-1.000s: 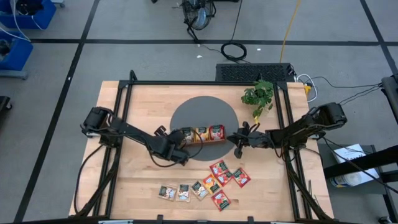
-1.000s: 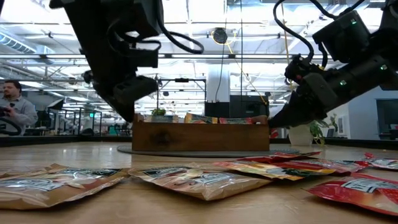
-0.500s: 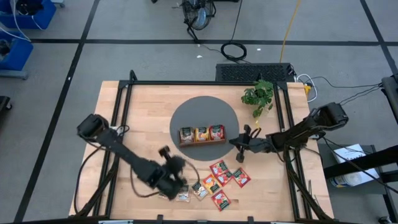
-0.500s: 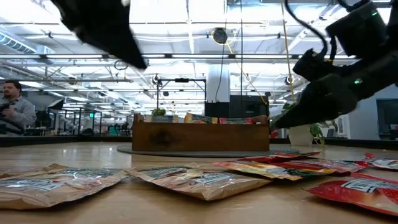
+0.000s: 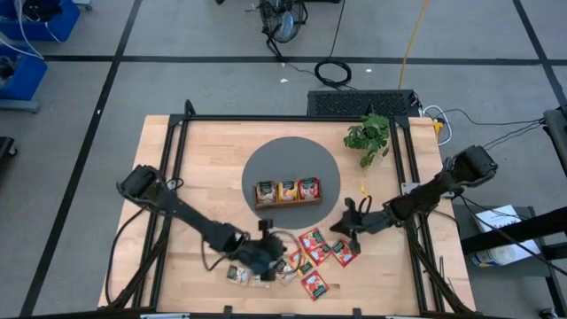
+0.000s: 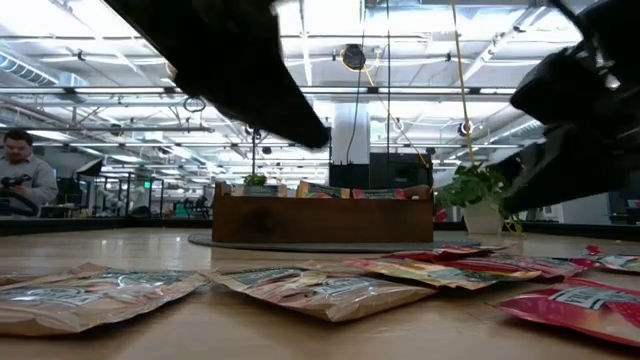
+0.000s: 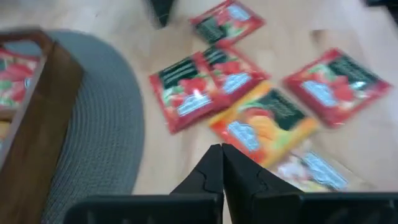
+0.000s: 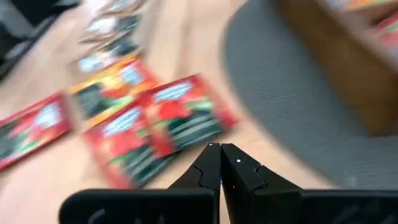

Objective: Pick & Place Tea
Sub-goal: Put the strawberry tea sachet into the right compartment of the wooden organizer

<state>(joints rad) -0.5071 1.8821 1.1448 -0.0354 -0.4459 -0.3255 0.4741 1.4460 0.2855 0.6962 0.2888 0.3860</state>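
Note:
A brown wooden tray (image 5: 288,202) stands on a round grey mat (image 5: 291,159); a sachet stands in each of its three compartments. More tea sachets lie flat on the table toward the near edge: red ones (image 5: 314,244), an orange one (image 5: 301,263) and pale ones (image 5: 237,275). My left gripper (image 5: 271,247) is shut, hovering just left of the red and orange sachets (image 7: 264,124). My right gripper (image 5: 342,227) is shut and empty, just right of the red sachets (image 8: 180,118), near the mat's edge (image 8: 292,112).
A small potted plant (image 5: 368,135) stands at the far right of the table, behind the mat. Black frame rails (image 5: 177,151) run along the table's left and right sides. Bare wood lies at the left of the mat.
My left gripper has swung away from the tray's left end toward the table's near edge and a little right, turning as it went, and now hangs over the loose sachets. My right gripper has moved from beside the tray's right end toward the near edge, toward the red sachets.

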